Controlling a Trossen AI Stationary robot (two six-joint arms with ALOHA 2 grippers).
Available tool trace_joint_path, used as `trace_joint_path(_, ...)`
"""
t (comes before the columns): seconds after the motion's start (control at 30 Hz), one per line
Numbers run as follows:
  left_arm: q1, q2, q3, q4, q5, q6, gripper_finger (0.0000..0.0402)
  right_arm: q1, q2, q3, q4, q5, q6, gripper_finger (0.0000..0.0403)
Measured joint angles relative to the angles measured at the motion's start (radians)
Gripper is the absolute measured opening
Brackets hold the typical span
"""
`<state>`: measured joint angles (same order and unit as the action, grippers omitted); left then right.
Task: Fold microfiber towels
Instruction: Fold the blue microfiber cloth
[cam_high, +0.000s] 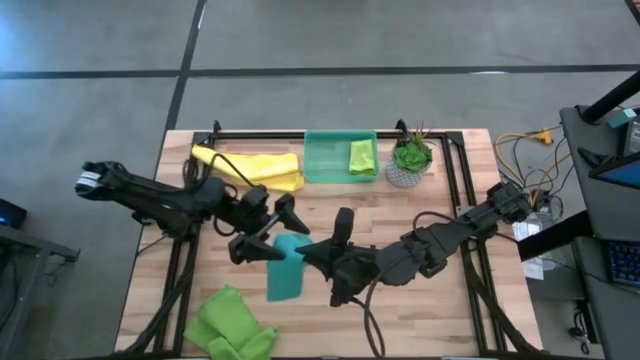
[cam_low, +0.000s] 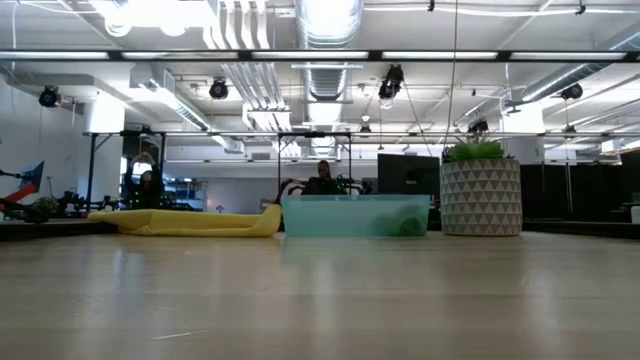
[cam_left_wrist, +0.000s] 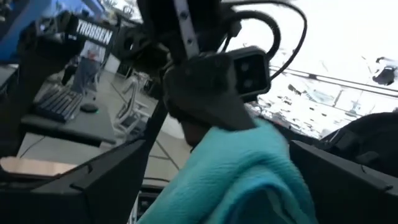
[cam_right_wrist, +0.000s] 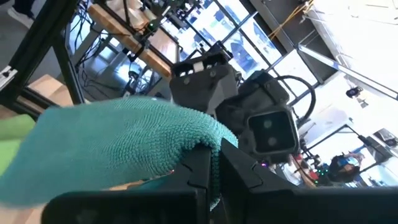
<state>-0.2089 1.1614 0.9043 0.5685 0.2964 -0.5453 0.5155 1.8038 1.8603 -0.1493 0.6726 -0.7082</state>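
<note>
A teal-blue towel (cam_high: 286, 270) is at mid-table between my two grippers. My right gripper (cam_high: 308, 252) is shut on it. My left gripper (cam_high: 268, 232) is open, with its fingers on either side of the towel's raised end (cam_left_wrist: 249, 180). A yellow towel (cam_high: 255, 168) lies bunched at the far left and also shows in the low view (cam_low: 190, 221). One lime green towel (cam_high: 362, 157) lies in the green tray (cam_high: 325, 170). The other lime green towel (cam_high: 230, 325) lies crumpled at the near left edge. My left gripper's open fingers (cam_left_wrist: 93, 186) flank the teal towel; I cannot tell whether they touch it. My right gripper pinches a folded edge of the teal towel (cam_right_wrist: 186, 140) between its two fingers (cam_right_wrist: 199, 171), coming roughly level from the table's right. The cloth drapes away from the fingers. Whether its lower part rests on the table I cannot tell.
A potted plant (cam_high: 408, 160) stands at the far right beside the tray. A black frame (cam_high: 460, 180) runs along the table's sides. Cables (cam_high: 520, 150) and equipment lie beyond the right edge. The near right part of the tabletop (cam_high: 440, 320) is bare wood.
</note>
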Motion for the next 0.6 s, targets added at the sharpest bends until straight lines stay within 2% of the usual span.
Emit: trace_joint_path(0.6,-0.001,0.023,0.0,0.0,0.05,-0.03,0.0373,-0.021,-0.002,0.026,0.005,0.018,-0.007,0.0012)
